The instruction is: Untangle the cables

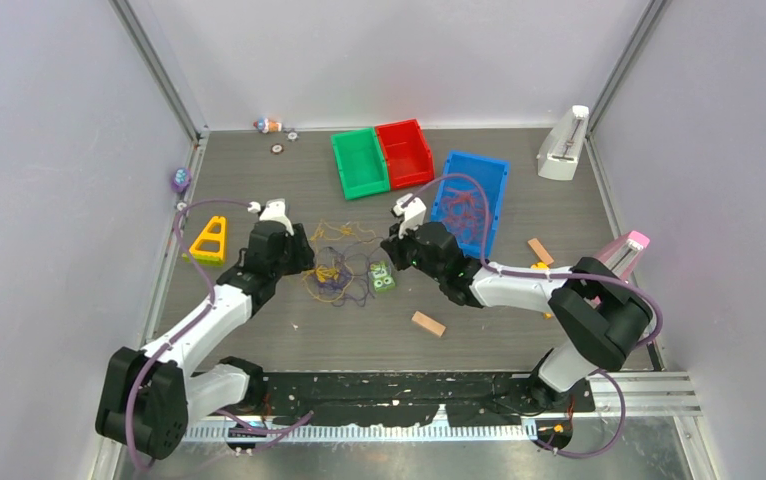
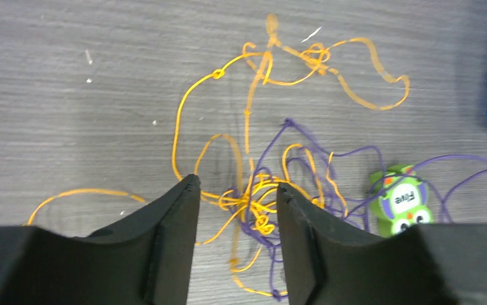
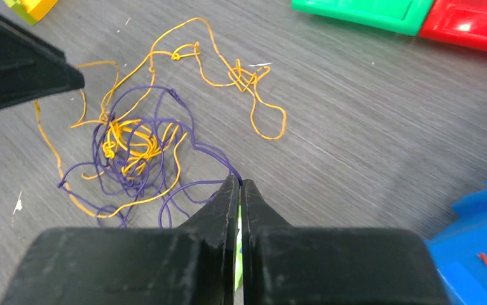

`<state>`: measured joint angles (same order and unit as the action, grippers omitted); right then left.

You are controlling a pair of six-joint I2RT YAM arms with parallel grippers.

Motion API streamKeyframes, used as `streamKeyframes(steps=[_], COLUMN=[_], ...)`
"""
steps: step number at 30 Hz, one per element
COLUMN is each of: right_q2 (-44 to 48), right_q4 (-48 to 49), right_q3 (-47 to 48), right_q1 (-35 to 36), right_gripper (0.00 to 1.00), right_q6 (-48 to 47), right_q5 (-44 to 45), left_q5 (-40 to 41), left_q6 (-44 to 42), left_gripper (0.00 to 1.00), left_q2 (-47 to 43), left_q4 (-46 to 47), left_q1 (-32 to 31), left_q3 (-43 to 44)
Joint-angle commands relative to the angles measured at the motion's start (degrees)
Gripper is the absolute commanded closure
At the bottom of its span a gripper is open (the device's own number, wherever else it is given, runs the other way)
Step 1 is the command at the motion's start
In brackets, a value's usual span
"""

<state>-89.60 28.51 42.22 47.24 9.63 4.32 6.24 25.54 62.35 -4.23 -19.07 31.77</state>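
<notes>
Below and beyond the left tool's (image 2: 238, 185) open jaws sits the cables' (image 2: 257, 204) knot; the right tool (image 3: 240, 183), beside it, pinches one purple strand.

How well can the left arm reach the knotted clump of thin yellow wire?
Probably yes: the left gripper stands open above and short of the knotted yellow wire clump, nothing blocking; thin purple wire is tangled in it.

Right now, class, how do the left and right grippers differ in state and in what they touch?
The left gripper is open; the right gripper is shut. The left gripper hovers above and beside the orange-and-purple tangle without pinching it; the right gripper pinches a purple cable at its fingertips. Shared: both have black fingers and point at the same tangle.
</notes>
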Motion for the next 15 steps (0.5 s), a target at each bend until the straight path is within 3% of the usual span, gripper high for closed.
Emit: streamKeyframes(steps=[1, 8, 10, 13, 15], right_q2=[2.36, 2.87, 2.94, 2.99, 3.34], right_q4=[3.78, 2.69, 2.41, 1.89, 1.36], right_q3=[-0.22, -0.3, -0.22, -0.12, -0.19], right_q1=[-0.04, -0.02, -0.04, -0.05, -0.05], right_gripper=[0.95, 0.95, 0.95, 0.95, 0.95], right_q6=[0.39, 1.02, 0.93, 1.08, 1.32], right_q5=[5.42, 9.62, 10.05, 11.54, 13.56], left_q5=[4.77, 5.27, 4.63, 4.2, 4.16], left_q6=[0.97, 0.3, 0.24, 0.25, 0.36], left_gripper=[0.5, 0.56, 0.66, 0.95, 1.0], left_q2=[0.15, 1.34, 2.62, 4.05, 4.0], left_q4=[-3.23, -4.02, -4.49, -5.39, -5.43], left_q1=[0.0, 0.0, 0.0, 0.0, 0.01], left_q3=[1.7, 2.12, 2.87, 3.97, 4.01])
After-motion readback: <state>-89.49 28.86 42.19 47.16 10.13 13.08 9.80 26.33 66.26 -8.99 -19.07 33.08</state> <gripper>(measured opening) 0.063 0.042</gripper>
